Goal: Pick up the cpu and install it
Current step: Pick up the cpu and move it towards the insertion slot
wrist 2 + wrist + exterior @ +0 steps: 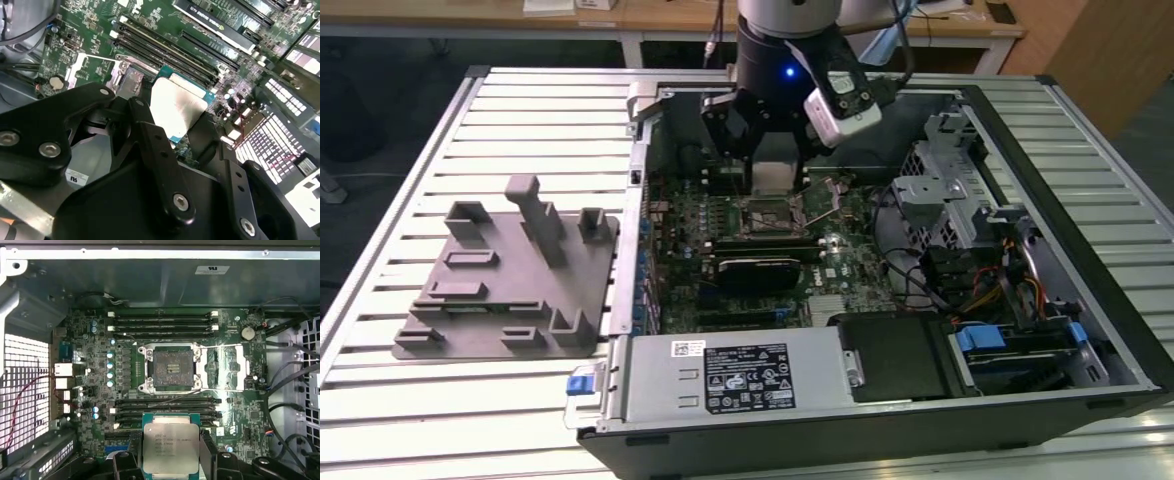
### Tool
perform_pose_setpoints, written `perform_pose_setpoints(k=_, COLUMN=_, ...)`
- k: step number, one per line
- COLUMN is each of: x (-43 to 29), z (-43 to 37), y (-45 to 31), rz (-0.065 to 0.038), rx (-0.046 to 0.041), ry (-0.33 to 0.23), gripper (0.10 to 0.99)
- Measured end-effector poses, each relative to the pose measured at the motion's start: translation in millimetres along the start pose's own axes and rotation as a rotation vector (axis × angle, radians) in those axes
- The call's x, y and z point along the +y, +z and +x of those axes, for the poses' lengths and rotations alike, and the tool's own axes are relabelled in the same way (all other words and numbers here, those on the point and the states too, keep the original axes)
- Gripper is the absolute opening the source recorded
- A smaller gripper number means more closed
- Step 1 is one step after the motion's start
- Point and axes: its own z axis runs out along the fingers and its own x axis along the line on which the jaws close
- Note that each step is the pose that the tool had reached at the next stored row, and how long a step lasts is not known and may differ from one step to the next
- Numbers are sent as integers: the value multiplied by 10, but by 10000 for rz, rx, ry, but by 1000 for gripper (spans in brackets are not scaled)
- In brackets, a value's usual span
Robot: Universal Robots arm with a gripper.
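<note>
Silver metal slats form the large table (400,150) on which everything stands. On it lies the open black computer case (854,440), with its side removed, so the inside is seen from above. Inside the case, a wide green motherboard (240,405) covers the floor. A silver power supply box with a black label (734,375) sits along the near edge of the case in the exterior view. On the exterior view's left, beside the case and apart from it, a grey plastic fixture with upright blocks (507,290) rests on the slats.

The silver and black robot arm (787,40) comes down into the case from above. Its black gripper (775,185) hangs over the middle part of the motherboard.

On the motherboard, long black memory slots (162,322) run on two sides of the square black-framed socket (172,367). The socket is empty, its dark contact field is bare, and its metal load plate (225,367) lies opened to one side.

The cpu (171,447), a small flat square chip with silvery metal top and a thin greenish rim, is clamped between the black fingers (150,135), which press on two opposite edges of it. It is held in the air above the board, near the socket but not in it. In the first wrist view, one bank of memory slots lies between the cpu and the socket.
</note>
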Motion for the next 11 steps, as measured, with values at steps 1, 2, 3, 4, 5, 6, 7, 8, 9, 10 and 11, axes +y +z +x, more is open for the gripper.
perform_pose_setpoints(k=1, x=5, z=0, y=18, rz=1, rx=1, ry=0, gripper=541)
perform_pose_setpoints(k=2, x=9, z=0, y=37, rz=0, rx=4, ry=0, gripper=541)
perform_pose_setpoints(k=3, x=13, z=0, y=55, rz=0, rx=7, ry=0, gripper=541)
perform_pose_setpoints(k=4, x=17, z=0, y=74, rz=1, rx=12, ry=0, gripper=541)
perform_pose_setpoints(k=5, x=23, z=0, y=92, rz=2, rx=17, ry=1, gripper=541)
perform_pose_setpoints(k=6, x=29, z=0, y=111, rz=2, rx=22, ry=1, gripper=541)
perform_pose_setpoints(k=7, x=34, z=-1, y=129, rz=1, rx=28, ry=1, gripper=541)
perform_pose_setpoints(k=8, x=41, z=-2, y=148, rz=2, rx=35, ry=1, gripper=541)
perform_pose_setpoints(k=9, x=48, z=-5, y=166, rz=2, rx=42, ry=1, gripper=541)
perform_pose_setpoints(k=10, x=55, z=-8, y=184, rz=2, rx=50, ry=2, gripper=541)
perform_pose_setpoints(k=11, x=64, z=-13, y=200, rz=2, rx=57, ry=3, gripper=541)
